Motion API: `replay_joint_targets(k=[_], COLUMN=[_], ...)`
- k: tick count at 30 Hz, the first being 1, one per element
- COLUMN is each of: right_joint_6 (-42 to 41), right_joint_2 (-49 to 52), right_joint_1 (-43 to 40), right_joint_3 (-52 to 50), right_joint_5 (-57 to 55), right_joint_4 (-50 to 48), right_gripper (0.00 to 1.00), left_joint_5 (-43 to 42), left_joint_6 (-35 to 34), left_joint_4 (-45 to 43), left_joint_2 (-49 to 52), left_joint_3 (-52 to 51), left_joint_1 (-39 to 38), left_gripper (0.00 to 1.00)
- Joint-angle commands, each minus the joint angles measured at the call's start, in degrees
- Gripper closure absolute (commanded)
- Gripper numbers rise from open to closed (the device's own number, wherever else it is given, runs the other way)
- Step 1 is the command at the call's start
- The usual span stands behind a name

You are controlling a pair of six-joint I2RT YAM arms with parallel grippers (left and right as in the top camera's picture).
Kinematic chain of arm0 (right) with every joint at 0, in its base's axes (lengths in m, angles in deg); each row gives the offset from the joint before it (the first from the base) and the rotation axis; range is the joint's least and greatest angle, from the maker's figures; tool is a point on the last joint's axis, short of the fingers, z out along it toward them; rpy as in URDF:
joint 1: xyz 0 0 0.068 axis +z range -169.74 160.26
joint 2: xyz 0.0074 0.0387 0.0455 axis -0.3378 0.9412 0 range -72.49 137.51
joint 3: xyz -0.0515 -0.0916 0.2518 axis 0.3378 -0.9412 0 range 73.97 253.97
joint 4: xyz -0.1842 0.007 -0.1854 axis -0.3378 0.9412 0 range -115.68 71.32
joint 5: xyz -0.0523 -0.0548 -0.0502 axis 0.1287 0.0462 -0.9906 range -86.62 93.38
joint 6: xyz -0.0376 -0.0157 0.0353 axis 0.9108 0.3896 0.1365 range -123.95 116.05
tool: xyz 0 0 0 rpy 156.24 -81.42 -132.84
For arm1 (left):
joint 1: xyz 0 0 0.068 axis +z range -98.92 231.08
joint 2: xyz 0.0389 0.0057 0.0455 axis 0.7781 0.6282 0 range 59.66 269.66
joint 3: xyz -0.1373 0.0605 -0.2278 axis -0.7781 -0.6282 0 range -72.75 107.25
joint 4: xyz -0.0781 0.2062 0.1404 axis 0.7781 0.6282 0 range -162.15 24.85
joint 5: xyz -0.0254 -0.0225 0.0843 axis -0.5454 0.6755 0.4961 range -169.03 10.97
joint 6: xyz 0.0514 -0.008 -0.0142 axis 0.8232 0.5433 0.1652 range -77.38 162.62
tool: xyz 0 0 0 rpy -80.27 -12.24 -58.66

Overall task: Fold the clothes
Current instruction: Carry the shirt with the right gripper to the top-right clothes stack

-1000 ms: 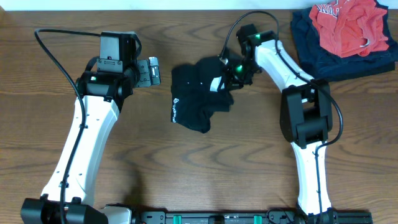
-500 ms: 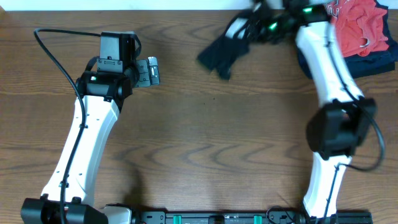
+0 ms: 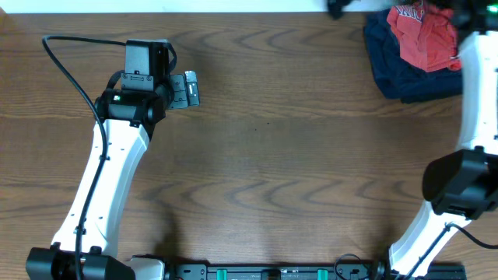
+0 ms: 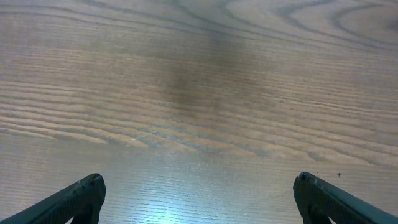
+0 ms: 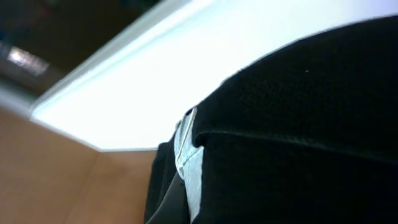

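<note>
The black garment (image 5: 298, 143) covers about the right half of the right wrist view, pressed close to the camera, with a white label (image 5: 189, 165) at its edge. Its fabric hides my right gripper's fingers, which seem shut on it. In the overhead view the right arm (image 3: 476, 70) reaches past the table's far right edge, and only a small dark scrap (image 3: 336, 8) shows at the top edge. My left gripper (image 3: 191, 88) is open and empty over bare wood at the far left; its two fingertips stand wide apart in the left wrist view (image 4: 199, 199).
A red garment with white lettering (image 3: 420, 35) lies on a dark navy folded garment (image 3: 397, 74) at the far right corner. The brown wooden table (image 3: 264, 171) carries nothing else. A white surface borders the table's far edge (image 5: 155, 68).
My right gripper lifted the black garment off the table's middle and swung it up and right, past the far edge, almost out of the overhead view. The left arm has not moved.
</note>
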Motion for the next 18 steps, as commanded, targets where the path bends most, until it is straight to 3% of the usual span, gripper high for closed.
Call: replay_joint_targets(k=[1, 18], right_joint_6=[-1.7, 0.8], right_joint_2=[-1.0, 6.6], right_joint_1=[-3.9, -12.1], right_joint_3=[1.0, 0.9], right_joint_5=[-1.4, -6.6], right_joint_4=[-2.1, -9.4], right_gripper=[0.99, 0.99], left_joint_5=[0.8, 0.7], left_joint_6=[0.3, 0.3], left_joint_4=[0.2, 0.4], left_joint_2=[0.7, 0.7], left_joint_3=[0.5, 0.5], left_joint_1=[0.3, 0.3], left_gripper=[0.02, 0.02])
